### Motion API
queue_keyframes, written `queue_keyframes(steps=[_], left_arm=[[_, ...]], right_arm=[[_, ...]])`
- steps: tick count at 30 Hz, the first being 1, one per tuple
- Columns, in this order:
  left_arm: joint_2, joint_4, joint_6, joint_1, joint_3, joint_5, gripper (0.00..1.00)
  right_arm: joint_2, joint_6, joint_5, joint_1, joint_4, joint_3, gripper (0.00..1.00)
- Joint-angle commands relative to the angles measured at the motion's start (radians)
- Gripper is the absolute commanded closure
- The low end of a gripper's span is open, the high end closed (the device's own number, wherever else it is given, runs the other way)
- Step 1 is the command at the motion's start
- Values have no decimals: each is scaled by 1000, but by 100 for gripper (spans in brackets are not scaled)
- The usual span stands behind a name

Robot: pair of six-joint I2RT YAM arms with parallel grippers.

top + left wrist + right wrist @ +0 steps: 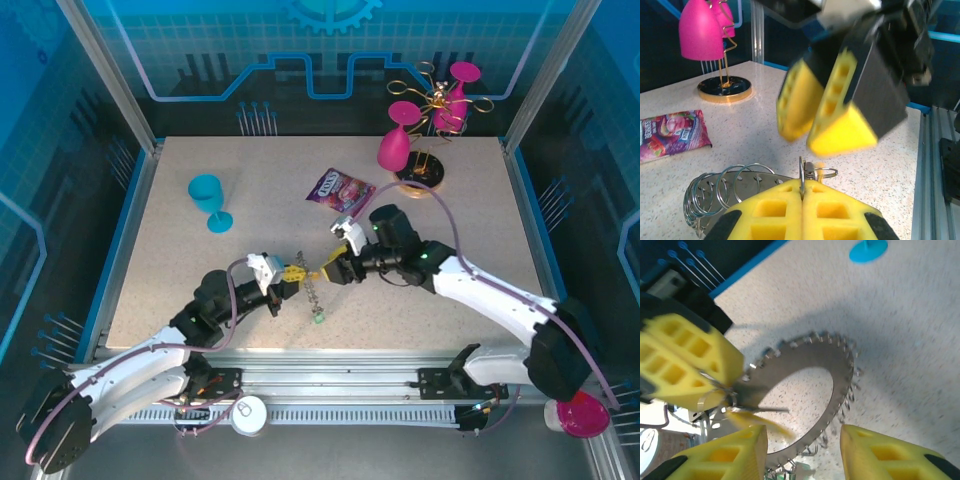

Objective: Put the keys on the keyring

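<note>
left jaws clamp the keyring [805, 355] by its rim, right jaws apart just beside.

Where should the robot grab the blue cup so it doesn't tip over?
Probably its thin stem, coming in level from the side. The blue cup stands upright on a small round foot, and the stem is far narrower than the bowl, so it should be easy to pinch.

Blue goblet [207, 195], candy packet [340, 189] and gold wire stand [420, 172] sit on table [180, 290].
</note>
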Motion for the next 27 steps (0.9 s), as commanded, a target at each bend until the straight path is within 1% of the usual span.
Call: queue_keyframes(steps=[1,2,5,7,10,12,14,19,27], left_arm=[[7,130,74,-4,-8,78,100],[10,140,84,-3,-10,87,100],[24,158,129,-3,-10,132,100],[32,151,161,-2,-3,161,100],[40,120,188,-3,13,186,100],[45,123,193,-3,16,195,100],[49,126,193,-2,16,200,100],[51,129,188,-2,17,215,100],[55,128,179,-2,18,234,100]], right_arm=[[-101,-217,-67,-36,21,-3,54],[-119,-255,-90,-41,47,-30,54],[-156,-393,-224,-43,140,-97,57],[-146,-407,-225,-41,167,-103,62],[-120,-435,-253,-41,141,-70,70],[-107,-455,-284,-38,134,-63,74],[-98,-479,-312,-27,119,-58,75],[-69,-533,-320,6,77,-51,77],[-33,-548,-254,32,80,-41,77]])
